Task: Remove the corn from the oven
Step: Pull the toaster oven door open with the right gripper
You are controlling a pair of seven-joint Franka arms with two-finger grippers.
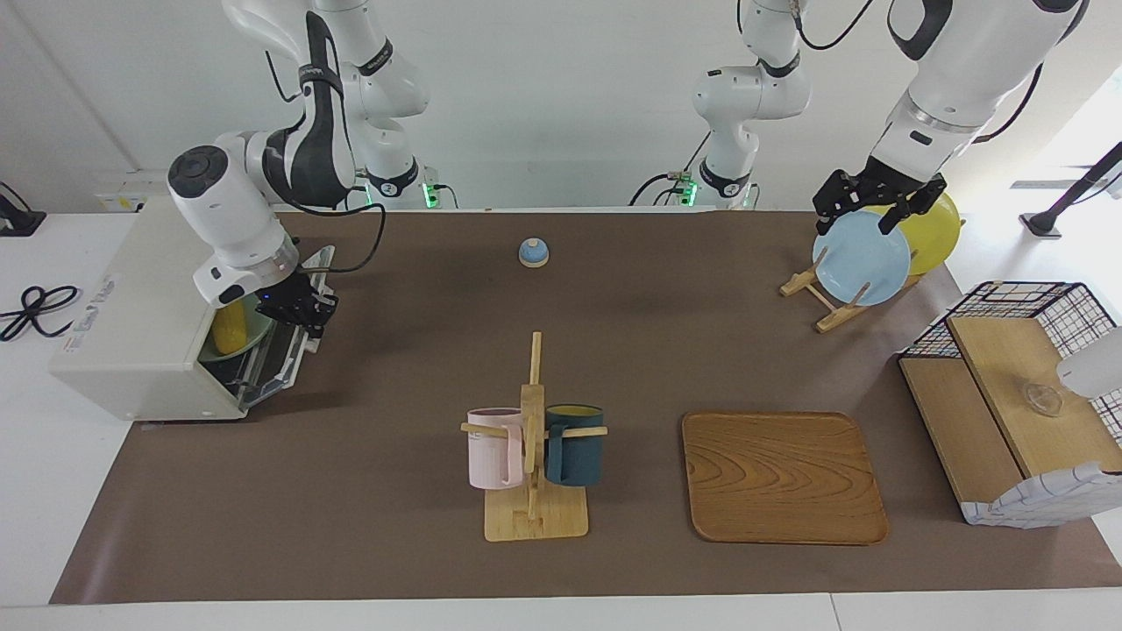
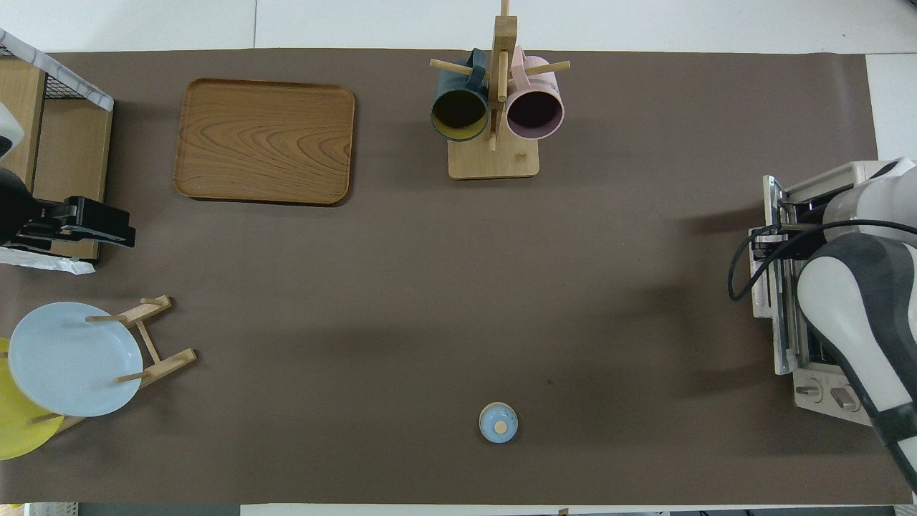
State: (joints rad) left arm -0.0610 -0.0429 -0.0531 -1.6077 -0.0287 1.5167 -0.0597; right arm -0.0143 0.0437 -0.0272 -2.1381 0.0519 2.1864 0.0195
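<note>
**Oven door partway down, corn in sight inside**

The oven [image 1: 131,333] sits at the right arm's end of the counter [image 1: 394,526], its door [image 1: 280,350] swung partway down in front of it. Inside the oven, the corn [image 1: 230,326] stands on a pale green plate [image 1: 254,326], just within the opening.

The right hand [image 1: 308,317] is at the free edge of the partly lowered oven door, its fingers closed tight. In the overhead view the right arm covers much of the oven, and the corn cannot be seen there.

The left hand [image 1: 872,203] hangs well apart from the oven, at the left arm's end of the counter, above and to one side of a blue plate [image 1: 861,258] that stands in a wooden rack [image 1: 824,302] with a yellow plate [image 1: 933,232]. Its fingers are spread wide and grip nothing; that arm waits.

Between the oven and the plate rack stand a mug tree [image 1: 533,438] with a pink mug [image 1: 493,449] and a dark blue mug [image 1: 574,445], a wooden tray [image 1: 783,478] and a small blue bell [image 1: 533,252].
</note>
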